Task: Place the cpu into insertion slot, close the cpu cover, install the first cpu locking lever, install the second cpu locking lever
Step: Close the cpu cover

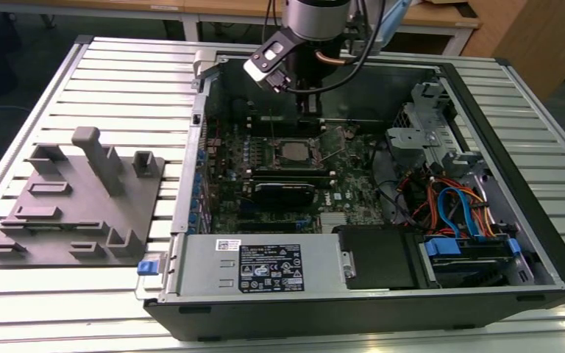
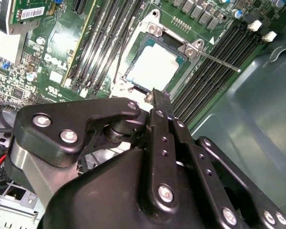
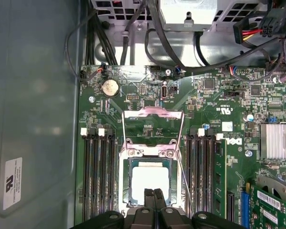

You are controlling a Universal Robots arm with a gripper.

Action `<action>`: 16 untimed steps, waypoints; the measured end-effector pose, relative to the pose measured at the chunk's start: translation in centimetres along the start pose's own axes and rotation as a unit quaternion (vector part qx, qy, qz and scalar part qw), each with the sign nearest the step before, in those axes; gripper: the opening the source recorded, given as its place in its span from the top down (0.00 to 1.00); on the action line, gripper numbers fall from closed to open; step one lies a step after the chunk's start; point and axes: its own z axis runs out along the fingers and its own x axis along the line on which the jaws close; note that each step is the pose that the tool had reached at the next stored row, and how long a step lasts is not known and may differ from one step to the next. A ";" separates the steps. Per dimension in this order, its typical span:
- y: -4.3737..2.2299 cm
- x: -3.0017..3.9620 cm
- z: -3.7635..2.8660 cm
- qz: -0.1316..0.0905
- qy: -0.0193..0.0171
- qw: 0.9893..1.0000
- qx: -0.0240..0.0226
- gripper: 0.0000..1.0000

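Note:
The cpu (image 3: pixel 150 180), a pale silver square, lies in the insertion slot (image 1: pixel 293 151) on the green board inside the open computer case. The cpu cover (image 3: pixel 125 177), a silvery frame, stands open beside it, and the chip's top shows uncovered in both wrist views. Thin wire locking levers (image 3: pixel 181 133) (image 2: pixel 220 61) stand loose beside the socket, not tucked down. My gripper (image 3: pixel 154 192) (image 2: pixel 160 94) (image 1: pixel 308 114) hangs just above the edge of the socket. Its two black fingers are shut together with nothing between them.
Long black memory slots (image 3: pixel 99 176) flank the socket. Cables (image 3: pixel 157 43) and a metal box sit past the board's edge. The case wall (image 2: pixel 257 124) is close beside the gripper. A grey fixture block (image 1: pixel 76 198) stands on the slatted table at the exterior view's left.

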 end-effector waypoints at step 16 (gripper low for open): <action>0.51 0.00 0.02 0.000 0.000 1.000 0.000 0.90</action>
